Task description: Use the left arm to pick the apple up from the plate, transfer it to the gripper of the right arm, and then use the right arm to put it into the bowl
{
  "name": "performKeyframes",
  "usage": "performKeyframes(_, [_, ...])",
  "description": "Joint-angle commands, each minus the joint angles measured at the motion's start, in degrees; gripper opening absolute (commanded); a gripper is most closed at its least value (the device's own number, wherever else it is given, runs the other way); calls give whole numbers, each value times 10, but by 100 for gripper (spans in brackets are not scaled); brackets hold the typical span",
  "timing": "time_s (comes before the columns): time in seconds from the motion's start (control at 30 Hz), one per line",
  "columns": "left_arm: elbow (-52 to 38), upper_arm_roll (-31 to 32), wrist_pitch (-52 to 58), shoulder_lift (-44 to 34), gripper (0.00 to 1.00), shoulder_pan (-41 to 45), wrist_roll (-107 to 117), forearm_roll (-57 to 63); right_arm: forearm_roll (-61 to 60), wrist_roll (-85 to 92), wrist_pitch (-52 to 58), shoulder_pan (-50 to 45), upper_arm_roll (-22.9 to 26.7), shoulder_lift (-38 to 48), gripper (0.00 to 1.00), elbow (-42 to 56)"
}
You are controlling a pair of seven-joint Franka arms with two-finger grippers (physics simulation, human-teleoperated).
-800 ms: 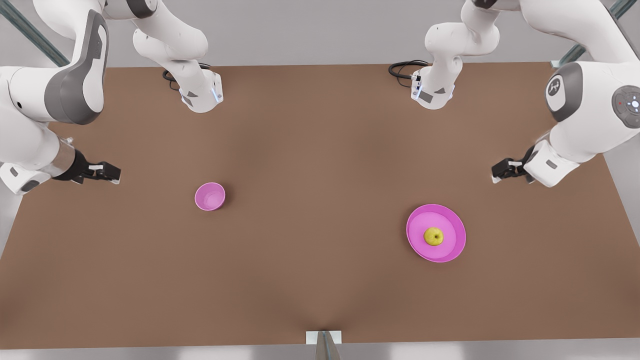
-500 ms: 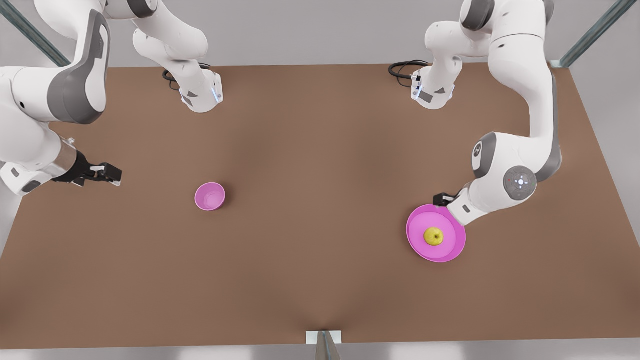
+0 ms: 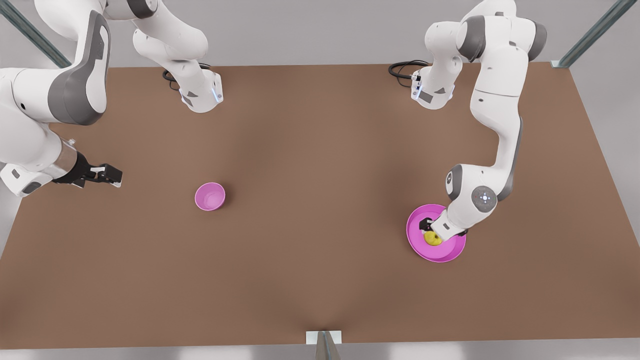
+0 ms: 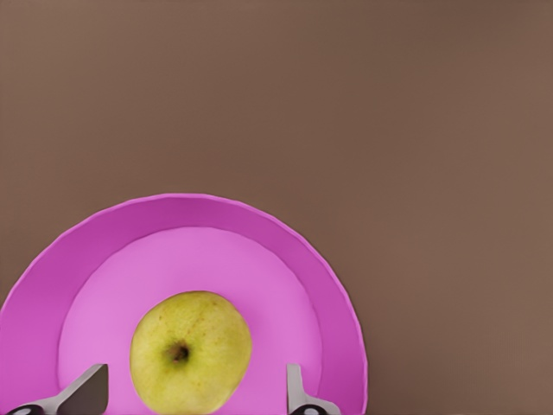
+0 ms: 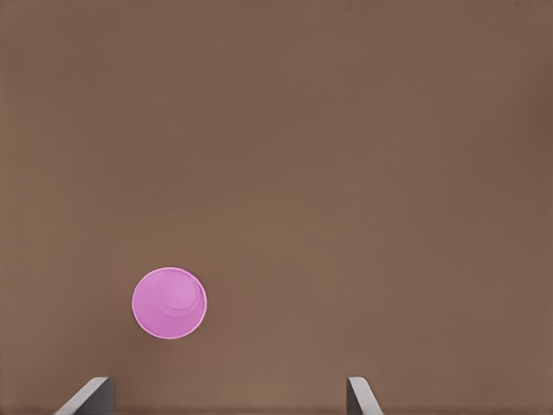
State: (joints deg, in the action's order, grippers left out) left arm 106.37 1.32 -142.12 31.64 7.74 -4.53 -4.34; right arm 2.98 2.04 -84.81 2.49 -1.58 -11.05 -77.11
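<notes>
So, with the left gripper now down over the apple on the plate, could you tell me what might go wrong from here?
1. The left gripper is open, its fingers either side of the round apple; an off-centre close might roll it across the plate.
2. Its fingers sit low, so they may catch the plate and shift it.
3. The right gripper waits far off near the bowl, so the handover needs a long carry.

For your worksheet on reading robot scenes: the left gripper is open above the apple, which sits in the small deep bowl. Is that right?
Not quite. The left gripper is open above the apple, but the apple sits on the plate, as the left wrist view shows. The bowl stands apart.
</notes>
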Motion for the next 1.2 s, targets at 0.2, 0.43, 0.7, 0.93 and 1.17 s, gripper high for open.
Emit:
performKeyframes(0.2, [-1, -2, -40, 18, 100, -3, -48, 4, 0, 2, 0, 1, 0, -3, 100, 0])
performKeyframes(0.43, [-10, -2, -41, 46, 100, -7, -49, 4, 0, 2, 0, 2, 1, -4, 100, 0])
performKeyframes(0.7, [-10, -2, -41, 57, 100, -5, -49, 4, 0, 4, 0, 2, 1, -5, 100, 0])
performKeyframes(0.93, [-12, -2, -43, 62, 77, -5, -49, 5, 0, 4, 0, 2, 2, -6, 100, -1])
performKeyframes(1.17, [-11, 0, -26, 29, 77, -3, -46, 4, 0, 4, 0, 1, 2, -6, 100, 0])
